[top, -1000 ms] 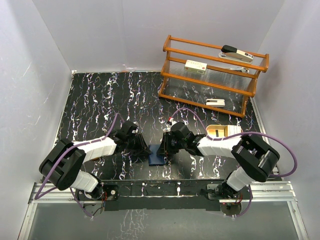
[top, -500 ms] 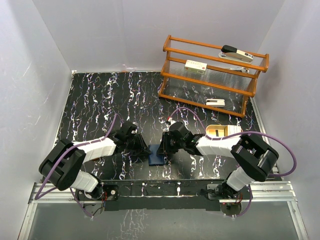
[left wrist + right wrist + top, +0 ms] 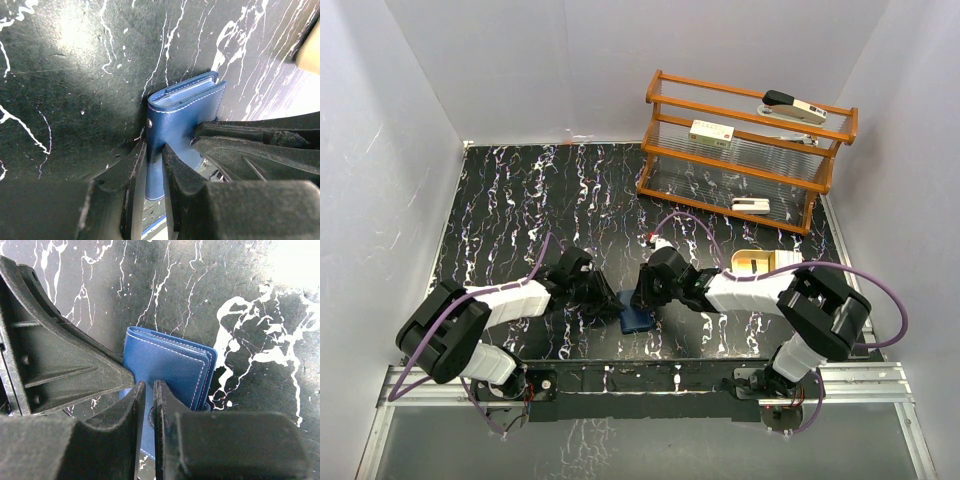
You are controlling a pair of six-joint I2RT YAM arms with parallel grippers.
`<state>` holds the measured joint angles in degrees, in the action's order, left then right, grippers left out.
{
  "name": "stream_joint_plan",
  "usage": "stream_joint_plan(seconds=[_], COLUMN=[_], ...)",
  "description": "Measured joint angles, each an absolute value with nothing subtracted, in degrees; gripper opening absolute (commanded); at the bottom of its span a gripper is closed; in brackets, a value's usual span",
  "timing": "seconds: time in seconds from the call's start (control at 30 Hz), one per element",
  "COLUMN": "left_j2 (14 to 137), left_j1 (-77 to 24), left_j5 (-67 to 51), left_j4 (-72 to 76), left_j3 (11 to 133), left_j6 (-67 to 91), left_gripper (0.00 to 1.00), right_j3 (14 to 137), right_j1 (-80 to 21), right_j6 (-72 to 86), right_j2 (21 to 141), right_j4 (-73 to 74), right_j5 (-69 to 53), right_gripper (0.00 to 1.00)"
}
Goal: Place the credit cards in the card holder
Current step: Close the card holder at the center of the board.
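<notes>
The card holder (image 3: 633,319) is a folded navy blue wallet lying on the black marbled table between the two arms. My left gripper (image 3: 154,150) is shut on a blue flap of the card holder (image 3: 186,107) at its near edge. My right gripper (image 3: 149,387) is still slightly open at the snap tab of the card holder (image 3: 170,365) on the opposite side. In the top view the left gripper (image 3: 612,300) and right gripper (image 3: 640,300) nearly touch over the wallet. Pale edges show between its leaves; I cannot tell whether they are the credit cards. No loose card shows.
A wooden rack (image 3: 745,150) stands at the back right with white devices on its shelves. A beige tray (image 3: 760,263) lies just behind the right arm. White walls close the table on three sides.
The right arm has shifted a little left toward the left arm, and the card holder has slid slightly toward the near edge. The left arm has barely moved.
</notes>
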<state>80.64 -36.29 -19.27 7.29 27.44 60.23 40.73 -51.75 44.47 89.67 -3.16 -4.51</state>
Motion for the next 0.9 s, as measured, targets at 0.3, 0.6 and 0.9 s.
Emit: stream_joint_plan(seconds=[0.3,0.6,0.9], left_j2=[80.58,80.71,80.82], left_j1=[-36.56,-36.60,-36.60], left_j5=[-19.07,-19.07,-19.05], left_j4=[7.03,6.66,6.20], left_j3=[27.44,27.77,28.10], left_j6=[59.13,58.11,57.98], left_gripper=[0.16,0.15,0.15], right_j3=[43.24,43.68,42.13], right_j1=[-52.40,-51.99,-51.59], right_j6=[42.04,39.83,39.77], right_j2=[86.94,81.84,83.09], right_j4=[5.43,10.57,9.15], right_j5=[-1.10,0.19,-3.46], right_gripper=[0.20,0.19,0.16])
